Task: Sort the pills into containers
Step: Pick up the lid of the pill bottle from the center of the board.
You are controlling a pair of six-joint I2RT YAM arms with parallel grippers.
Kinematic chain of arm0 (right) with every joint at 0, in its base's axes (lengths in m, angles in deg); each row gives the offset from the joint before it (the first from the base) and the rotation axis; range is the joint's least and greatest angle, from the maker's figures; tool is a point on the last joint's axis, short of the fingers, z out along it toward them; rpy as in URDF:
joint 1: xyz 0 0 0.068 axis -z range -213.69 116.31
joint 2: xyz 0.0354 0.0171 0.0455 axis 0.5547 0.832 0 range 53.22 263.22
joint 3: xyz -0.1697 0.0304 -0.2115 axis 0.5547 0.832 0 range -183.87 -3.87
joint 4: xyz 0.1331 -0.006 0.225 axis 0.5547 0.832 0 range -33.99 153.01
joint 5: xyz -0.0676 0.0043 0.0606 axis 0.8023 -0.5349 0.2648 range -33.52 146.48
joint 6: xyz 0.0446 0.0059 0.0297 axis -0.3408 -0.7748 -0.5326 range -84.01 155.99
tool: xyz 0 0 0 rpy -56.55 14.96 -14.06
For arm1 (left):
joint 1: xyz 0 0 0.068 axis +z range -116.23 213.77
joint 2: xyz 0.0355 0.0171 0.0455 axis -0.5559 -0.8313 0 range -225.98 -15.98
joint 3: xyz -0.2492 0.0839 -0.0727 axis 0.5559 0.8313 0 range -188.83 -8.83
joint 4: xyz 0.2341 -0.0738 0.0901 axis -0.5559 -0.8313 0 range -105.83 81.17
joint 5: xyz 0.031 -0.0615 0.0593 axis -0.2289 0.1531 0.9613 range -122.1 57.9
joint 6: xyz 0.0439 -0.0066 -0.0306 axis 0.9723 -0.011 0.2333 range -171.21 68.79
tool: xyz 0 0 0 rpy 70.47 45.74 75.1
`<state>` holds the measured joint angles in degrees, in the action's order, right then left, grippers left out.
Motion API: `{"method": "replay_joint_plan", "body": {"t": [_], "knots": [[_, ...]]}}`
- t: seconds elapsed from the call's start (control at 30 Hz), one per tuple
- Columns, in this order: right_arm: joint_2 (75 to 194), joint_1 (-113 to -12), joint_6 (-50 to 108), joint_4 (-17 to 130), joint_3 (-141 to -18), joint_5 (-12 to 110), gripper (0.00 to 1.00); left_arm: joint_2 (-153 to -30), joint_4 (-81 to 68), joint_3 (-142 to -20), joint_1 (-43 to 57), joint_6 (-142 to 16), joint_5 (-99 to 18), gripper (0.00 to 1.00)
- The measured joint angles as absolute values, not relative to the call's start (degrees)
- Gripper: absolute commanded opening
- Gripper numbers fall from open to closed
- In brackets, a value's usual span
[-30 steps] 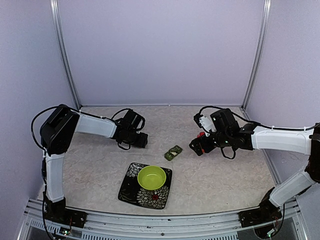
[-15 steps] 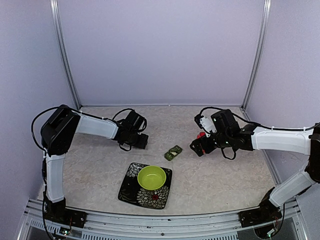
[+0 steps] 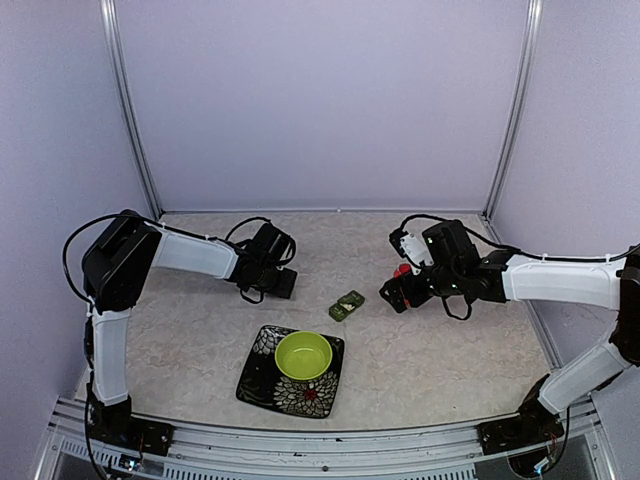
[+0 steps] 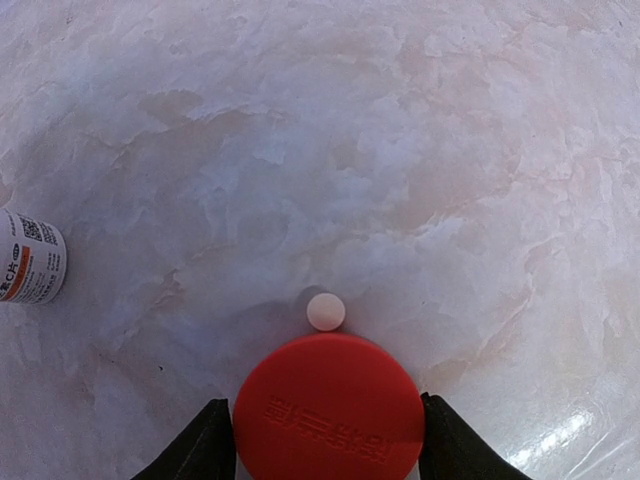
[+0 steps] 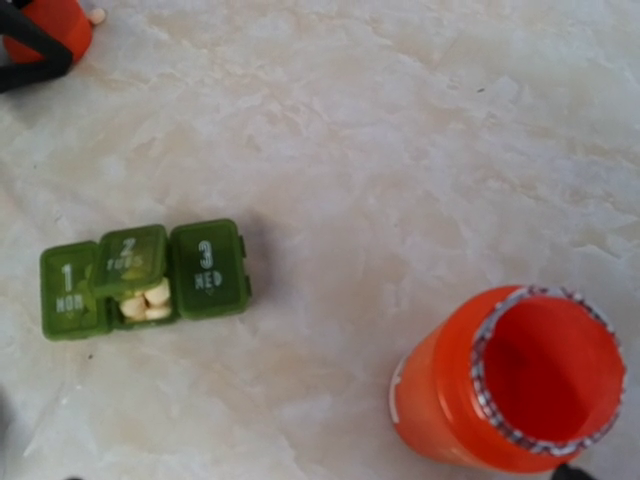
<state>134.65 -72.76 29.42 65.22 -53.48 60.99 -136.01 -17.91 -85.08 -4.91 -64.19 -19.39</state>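
Dark green pillbox [image 5: 140,270], three numbered lids, pale pills [image 5: 146,300] in middle

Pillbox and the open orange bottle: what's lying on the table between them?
Nothing: the right wrist view shows only bare tabletop between the pillbox and the orange bottle.

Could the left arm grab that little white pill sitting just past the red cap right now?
Probably not yet: the left claw is closed on the red cap, so no finger is free, though the pill lies unobstructed.
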Motion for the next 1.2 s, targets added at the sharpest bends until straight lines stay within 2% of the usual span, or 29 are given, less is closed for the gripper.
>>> {"method": "replay_joint_plan", "body": {"t": [1.03, 1.2], "knots": [[134.67, -72.50, 28.87, 64.28, -51.68, 59.48, 1.00, -135.86, -16.95, -85.08, -4.77, -64.65, -21.13, 0.61], [134.85, -72.50, 28.83, 64.26, -51.68, 59.11, 1.00, -135.86, -16.95, -85.08, -4.77, -64.65, -21.13, 0.55]]}}
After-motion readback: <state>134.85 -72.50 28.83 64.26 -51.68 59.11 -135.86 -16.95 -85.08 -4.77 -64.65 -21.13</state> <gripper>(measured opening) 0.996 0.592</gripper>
